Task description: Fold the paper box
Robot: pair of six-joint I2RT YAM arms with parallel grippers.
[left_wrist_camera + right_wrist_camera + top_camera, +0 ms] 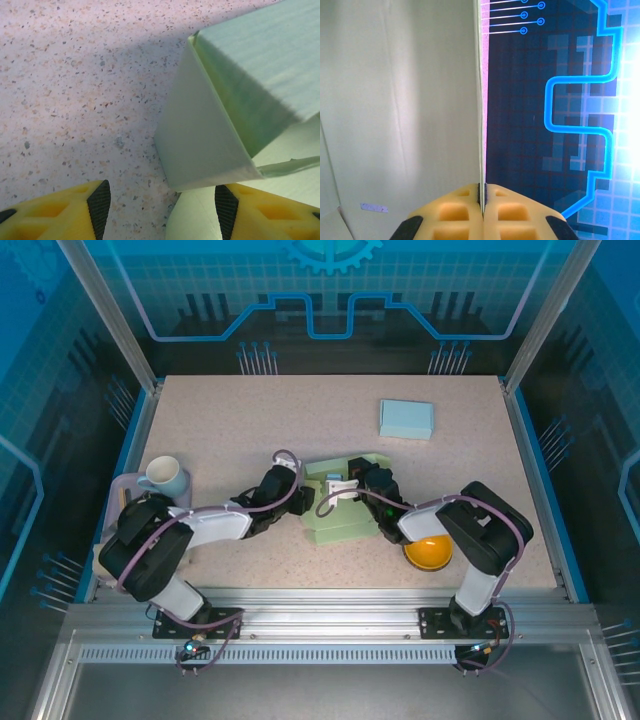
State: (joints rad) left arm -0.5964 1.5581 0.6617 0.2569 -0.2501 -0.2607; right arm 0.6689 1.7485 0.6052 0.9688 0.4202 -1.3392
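Pale-green paper box [335, 525]: the right pincer [482, 196] is clamped on a flap's [410, 100] thin edge. Best hold firm while the left pincer [159, 205], fingers apart, squarely nudges the upright wall [200, 145].

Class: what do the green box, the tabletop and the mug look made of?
Green box: thin matte card or paper, sharp creases, slim edge. Tabletop: speckled stone-look laminate, probably. Mug: pale blue, likely glazed ceramic; too small to confirm.
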